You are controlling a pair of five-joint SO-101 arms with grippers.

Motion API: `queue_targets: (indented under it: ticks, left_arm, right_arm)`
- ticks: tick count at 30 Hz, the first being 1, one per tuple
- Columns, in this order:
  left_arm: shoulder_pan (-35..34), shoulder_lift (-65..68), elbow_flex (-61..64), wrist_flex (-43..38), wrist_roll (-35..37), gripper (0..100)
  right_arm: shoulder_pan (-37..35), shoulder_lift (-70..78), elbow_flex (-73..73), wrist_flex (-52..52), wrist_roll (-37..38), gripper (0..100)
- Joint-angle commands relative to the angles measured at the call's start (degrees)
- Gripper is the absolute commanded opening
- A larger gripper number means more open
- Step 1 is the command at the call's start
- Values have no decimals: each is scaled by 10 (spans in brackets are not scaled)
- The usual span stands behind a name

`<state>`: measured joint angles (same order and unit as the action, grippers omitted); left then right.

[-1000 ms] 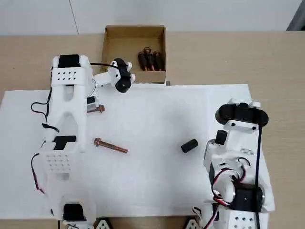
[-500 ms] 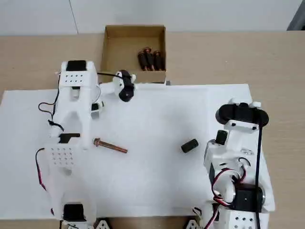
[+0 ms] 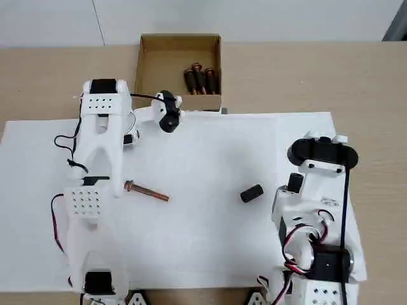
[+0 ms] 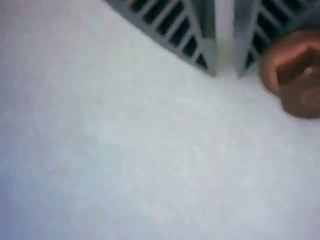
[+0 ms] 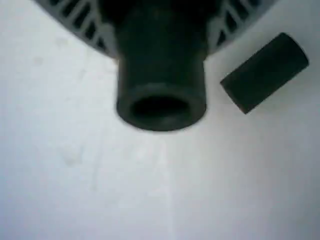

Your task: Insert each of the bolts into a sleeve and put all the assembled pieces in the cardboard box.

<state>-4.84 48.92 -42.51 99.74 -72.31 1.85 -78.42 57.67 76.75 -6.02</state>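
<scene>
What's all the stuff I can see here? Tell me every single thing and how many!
light wooden table: one, tan, under everything.
white paper sheet: one, white, spread on the table.
brown cardboard box: one, brown, on the table at the paper's far edge.
assembled bolt-in-sleeve pieces: three, dark with coppery heads, side by side in the box's right part.
copper-coloured metal bolts: two, coppery; one lying on the paper, one beside the tip of the left arm.
black cylindrical sleeves: two, black; one lying on the paper, one held in the jaws of the right arm.
left arm: one, white, over the paper's left side.
right arm: one, white and black, at the paper's right side.
</scene>
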Motion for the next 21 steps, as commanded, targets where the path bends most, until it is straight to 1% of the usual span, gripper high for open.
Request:
queue_targets:
  ticks: [1, 11, 16, 21]
  left_arm:
    - [4, -4, -36, 5, -5, 6]
    - [10, -18, -65, 7, -4, 6]
    - [13, -90, -28, 6, -4, 6]
    - [13, -92, -11, 4, -5, 6]
  right_arm:
    - [6, -6, -4, -10, -4, 2]
    - [6, -6, -4, -9, -4, 2]
    - [6, -6, -4, -9, -4, 2]
    - [6, -6, -4, -12, -4, 2]
